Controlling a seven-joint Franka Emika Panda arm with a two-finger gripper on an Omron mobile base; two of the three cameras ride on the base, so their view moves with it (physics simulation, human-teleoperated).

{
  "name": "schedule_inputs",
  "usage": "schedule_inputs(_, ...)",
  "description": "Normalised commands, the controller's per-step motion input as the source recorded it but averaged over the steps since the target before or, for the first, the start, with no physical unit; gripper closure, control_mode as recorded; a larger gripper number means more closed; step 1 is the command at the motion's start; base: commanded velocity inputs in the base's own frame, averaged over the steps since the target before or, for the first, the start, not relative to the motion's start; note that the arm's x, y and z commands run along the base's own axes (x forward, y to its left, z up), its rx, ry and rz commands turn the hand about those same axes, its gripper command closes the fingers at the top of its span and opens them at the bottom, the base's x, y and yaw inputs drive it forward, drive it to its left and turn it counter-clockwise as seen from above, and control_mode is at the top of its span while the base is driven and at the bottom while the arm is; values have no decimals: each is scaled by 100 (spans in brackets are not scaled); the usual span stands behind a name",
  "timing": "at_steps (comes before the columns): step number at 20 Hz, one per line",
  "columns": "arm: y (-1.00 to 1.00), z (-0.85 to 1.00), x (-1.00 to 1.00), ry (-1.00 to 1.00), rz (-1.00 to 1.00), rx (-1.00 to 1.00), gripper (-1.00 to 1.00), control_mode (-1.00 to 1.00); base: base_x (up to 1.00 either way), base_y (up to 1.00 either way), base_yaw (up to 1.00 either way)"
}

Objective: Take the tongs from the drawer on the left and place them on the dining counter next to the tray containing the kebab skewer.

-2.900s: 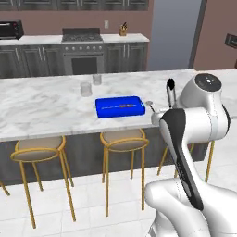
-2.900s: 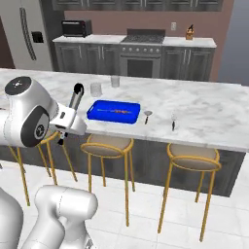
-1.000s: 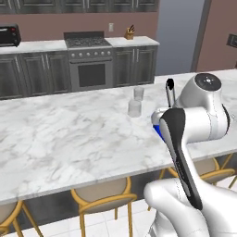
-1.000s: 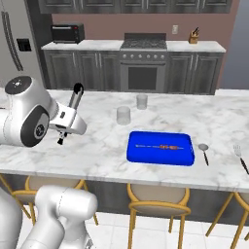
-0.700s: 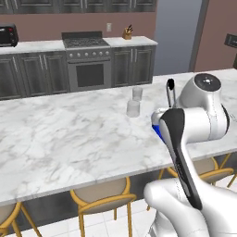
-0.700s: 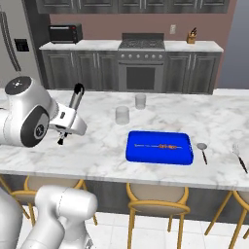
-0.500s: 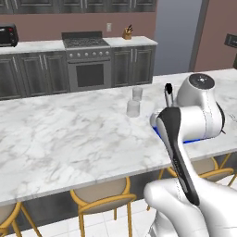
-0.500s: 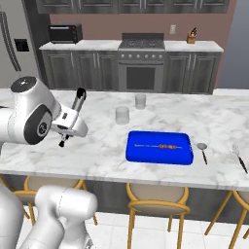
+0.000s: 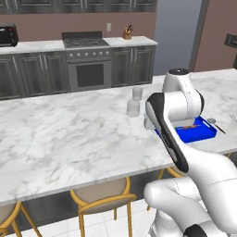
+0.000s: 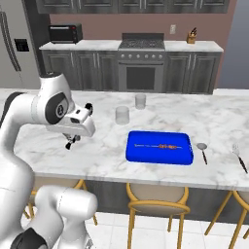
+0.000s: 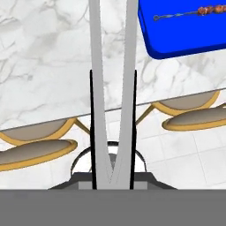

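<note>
Your pincer [image 11: 112, 176] is clenched on the tongs [image 11: 112, 88] near their hinge; they look light, springy and slick, so keep a firm hold above the table [image 11: 44, 66].

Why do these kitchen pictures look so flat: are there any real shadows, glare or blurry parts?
Left base view: even light, no glare on the dining counter, slightly soft and pixelated. Right base view: no shadow beside the blue tray; the glasses look pale and hazy. Hand view: the tongs between the gripper fingers are a flat grey, with no shine; the skewer on the tray stays sharp.
</note>
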Motion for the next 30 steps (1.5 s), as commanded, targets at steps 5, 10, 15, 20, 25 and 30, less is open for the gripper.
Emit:
schedule_inputs(5, 0, -26, 37, 7, 0, -2, 100, -100, 0, 0, 0)
schedule_inputs(10, 0, -29, 40, 0, 1, -5, 100, -100, 0, 0, 0)
schedule_inputs(15, -19, -35, 28, 0, 14, -4, 100, -100, 0, 0, 0)
schedule_inputs(20, -42, -29, 5, 0, 33, 0, 100, -100, 0, 0, 0)
schedule_inputs(25, -21, -35, 17, -4, 26, 0, 100, -100, 0, 0, 0)
schedule_inputs(30, 0, -32, 44, -8, 20, 0, 100, -100, 0, 0, 0)
